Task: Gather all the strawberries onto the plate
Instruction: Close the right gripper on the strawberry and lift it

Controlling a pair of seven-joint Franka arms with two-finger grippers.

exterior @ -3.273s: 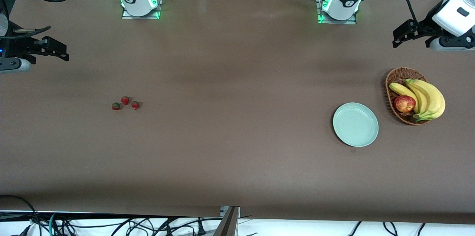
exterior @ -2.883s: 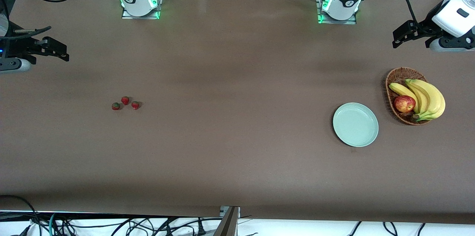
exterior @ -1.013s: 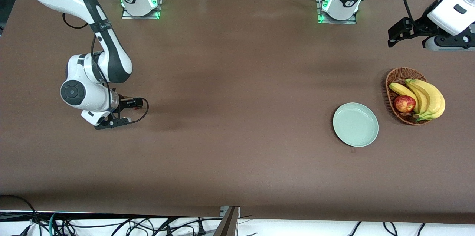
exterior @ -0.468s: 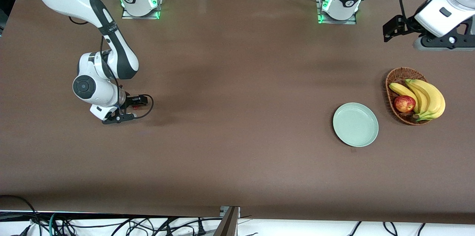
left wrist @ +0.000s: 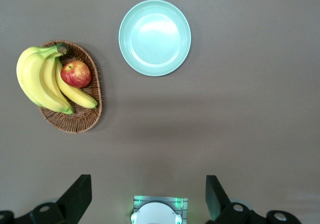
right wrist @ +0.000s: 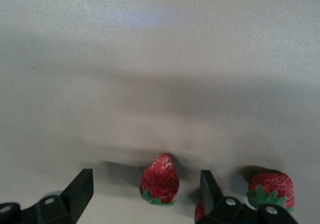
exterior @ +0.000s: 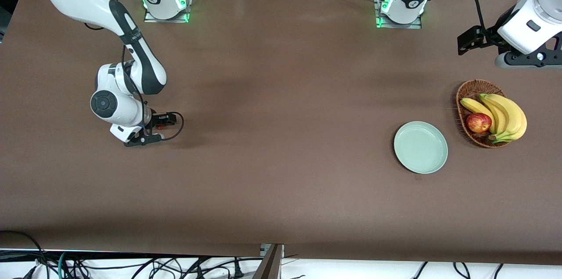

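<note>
In the right wrist view one strawberry (right wrist: 160, 180) lies on the table between my right gripper's (right wrist: 145, 193) open fingers, with a gap on each side. A second strawberry (right wrist: 271, 189) lies just outside one finger, and a third (right wrist: 199, 211) is half hidden by that finger. In the front view the right gripper (exterior: 151, 129) is down at the table toward the right arm's end, and its hand covers the berries. The mint-green plate (exterior: 420, 147) lies bare toward the left arm's end. My left gripper (exterior: 467, 42) hangs open, high in the air, looking down on the plate (left wrist: 155, 37).
A wicker basket (exterior: 472, 90) with bananas (exterior: 509, 116) and a red-yellow apple (exterior: 478, 123) stands beside the plate, closer to the left arm's end. The wide stretch of brown table between the berries and the plate is bare.
My right arm has swung in from the table's end and come down over the strawberries, shifting slightly toward the middle in the last second. The left hand has drifted a little.
</note>
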